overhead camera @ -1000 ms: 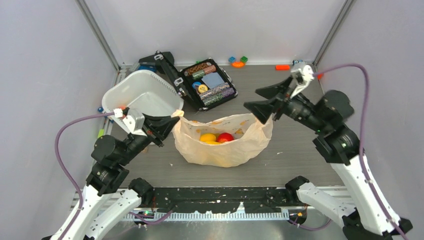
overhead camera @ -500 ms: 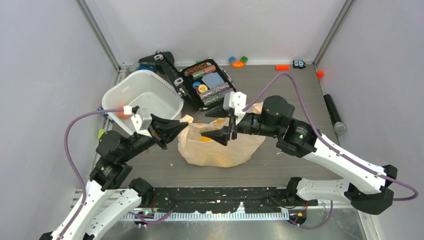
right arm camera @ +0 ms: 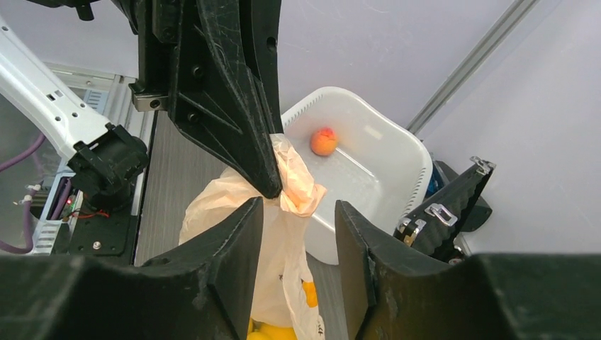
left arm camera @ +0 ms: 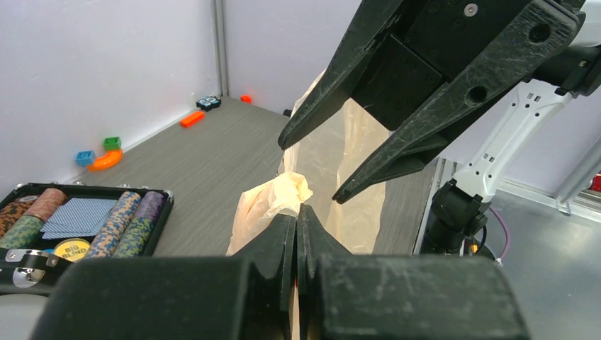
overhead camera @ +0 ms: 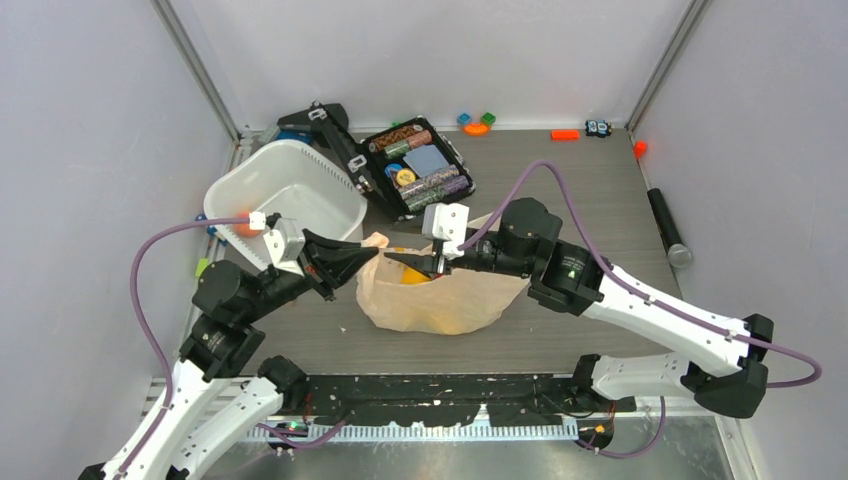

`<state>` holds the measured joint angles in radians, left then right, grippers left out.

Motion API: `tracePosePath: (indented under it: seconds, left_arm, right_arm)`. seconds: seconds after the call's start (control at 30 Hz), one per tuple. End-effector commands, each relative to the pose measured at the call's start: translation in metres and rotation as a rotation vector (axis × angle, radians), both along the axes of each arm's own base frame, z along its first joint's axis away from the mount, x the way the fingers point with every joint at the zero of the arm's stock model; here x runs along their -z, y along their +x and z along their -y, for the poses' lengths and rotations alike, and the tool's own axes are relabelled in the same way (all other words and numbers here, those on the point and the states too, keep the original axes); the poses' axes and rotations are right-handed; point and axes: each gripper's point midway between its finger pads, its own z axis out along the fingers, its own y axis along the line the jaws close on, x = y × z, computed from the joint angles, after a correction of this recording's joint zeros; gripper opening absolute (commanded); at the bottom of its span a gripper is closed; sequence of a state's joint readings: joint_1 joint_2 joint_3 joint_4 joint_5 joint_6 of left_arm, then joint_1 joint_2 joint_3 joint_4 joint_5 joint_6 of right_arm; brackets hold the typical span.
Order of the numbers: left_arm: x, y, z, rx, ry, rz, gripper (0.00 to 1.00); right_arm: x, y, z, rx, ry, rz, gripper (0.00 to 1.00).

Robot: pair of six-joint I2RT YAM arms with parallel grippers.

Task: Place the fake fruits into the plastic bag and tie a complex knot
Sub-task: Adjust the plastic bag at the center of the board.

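Pinches the bunched left rim of the bag [overhead camera: 440, 300] with the left gripper [overhead camera: 370, 255], jaws shut tight on the plastic. Straddles that same bunch with the right gripper [overhead camera: 400, 262], jaws apart on either side of it. Slumps at centre frame, bag mouth up, yellow fruit [overhead camera: 412, 279] showing inside. Holds one orange fruit [right arm camera: 324, 142] in the white tub [overhead camera: 300, 185], upper left.

right arm [overhead camera: 572, 277] | swung left to plastic bag [overhead camera: 440, 308] handle | jaws narrowing

Crinkled peach bag [overhead camera: 440, 303], yellow fruit [overhead camera: 411, 278] inside
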<state>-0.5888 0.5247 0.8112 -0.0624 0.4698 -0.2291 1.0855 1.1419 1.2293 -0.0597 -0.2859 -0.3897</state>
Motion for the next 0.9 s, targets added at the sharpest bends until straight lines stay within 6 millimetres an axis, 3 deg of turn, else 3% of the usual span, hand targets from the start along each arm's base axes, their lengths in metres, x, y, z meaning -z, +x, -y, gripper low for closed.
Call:
tracePosePath:
  seconds: [0.0, 0.13, 0.47, 0.87]
  left_arm:
    - [-0.019, -0.006, 0.0, 0.02, -0.034, 0.051, 0.0]
    - [-0.019, -0.006, 0.0, 0.022, -0.034, 0.05, 0.0]
    - [-0.02, -0.008, 0.0, 0.03, -0.036, 0.057, 0.0]
    - [-0.021, -0.011, 0.001, 0.049, -0.036, 0.064, 0.0]
  right_arm:
    - [-0.027, -0.001, -0.008, -0.02, 0.083, 0.065, 0.43]
    - [-0.023, -0.006, -0.015, -0.062, 0.064, 0.046, 0.35]
    - [-0.015, -0.01, -0.018, -0.088, 0.044, 0.036, 0.33]
    - [-0.008, -0.011, -0.015, -0.094, 0.005, 0.048, 0.43]
